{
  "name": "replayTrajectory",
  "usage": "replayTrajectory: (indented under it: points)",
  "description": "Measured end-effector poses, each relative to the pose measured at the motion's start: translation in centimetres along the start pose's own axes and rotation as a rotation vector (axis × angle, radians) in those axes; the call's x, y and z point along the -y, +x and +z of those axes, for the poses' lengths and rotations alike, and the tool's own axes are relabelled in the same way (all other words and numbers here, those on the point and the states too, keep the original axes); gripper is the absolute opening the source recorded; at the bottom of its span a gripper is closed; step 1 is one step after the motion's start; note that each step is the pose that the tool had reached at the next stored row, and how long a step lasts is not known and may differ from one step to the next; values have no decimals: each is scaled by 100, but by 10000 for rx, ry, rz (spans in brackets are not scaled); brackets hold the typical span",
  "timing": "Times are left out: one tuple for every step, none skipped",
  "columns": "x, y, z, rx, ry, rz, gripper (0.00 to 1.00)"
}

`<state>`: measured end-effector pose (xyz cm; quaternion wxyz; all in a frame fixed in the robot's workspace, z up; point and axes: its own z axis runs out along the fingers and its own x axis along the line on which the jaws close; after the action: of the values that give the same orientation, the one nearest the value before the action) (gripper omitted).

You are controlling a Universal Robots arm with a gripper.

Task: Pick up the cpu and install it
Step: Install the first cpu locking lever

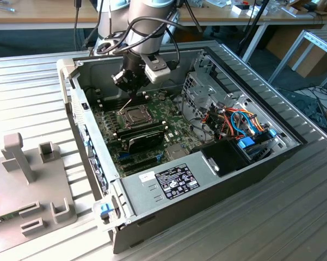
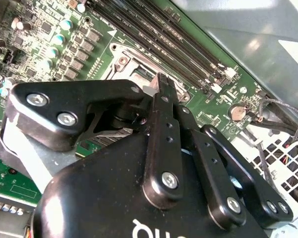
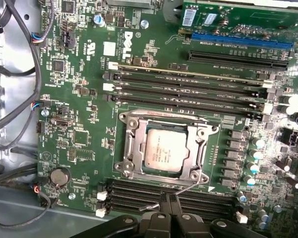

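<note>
The cpu [image 3: 168,148] is seen seated flat in the socket [image 3: 130,148], frame lowered for clamping. The gripper [image 3: 169,214] is held at twelve o'clock of it in the exterior view, fingers pinched narrow, nothing gripped, beside the unlatched lever [image 3: 186,188].

Bright daylight-ish light for me; glare blows out the capacitors [image 3: 253,166] in both wrist views, case [image 1: 90,125] interior's shadowy.

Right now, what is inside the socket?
The cpu lies inside the socket, its silver top in plain sight in the first wrist view. Whatever is under the cpu is covered by it.
</note>
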<state>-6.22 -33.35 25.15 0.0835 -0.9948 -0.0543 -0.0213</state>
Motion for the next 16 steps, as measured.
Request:
replayTrajectory:
  points:
    - [-2, 7, 8, 0, -1, 1, 11]
    - [-7, 21, 26, 0, -1, 0, 11]
    - [-10, 30, 38, 0, -1, 0, 11]
    - [-11, 36, 44, -1, 0, 0, 11]
    - [-13, 43, 48, 1, -2, 0, 11]
    - [-14, 47, 51, 1, -2, 0, 11]
    - [-15, 48, 52, -1, 4, 1, 11]
    - [-15, 48, 53, -3, 29, 2, 11]
    - [-15, 49, 54, -11, 87, 2, 11]
    - [-15, 49, 54, -18, 166, 3, 11]
    - [-15, 49, 54, -28, 251, 4, 11]
    - [-15, 49, 55, -31, 285, 5, 11]
    - [-14, 49, 56, -34, 302, 8, 11]
    - [-16, 49, 60, -36, 311, 6, 11]
    - [-17, 51, 64, -34, 312, 6, 11]
    - [-19, 59, 72, -33, 310, 4, 11]
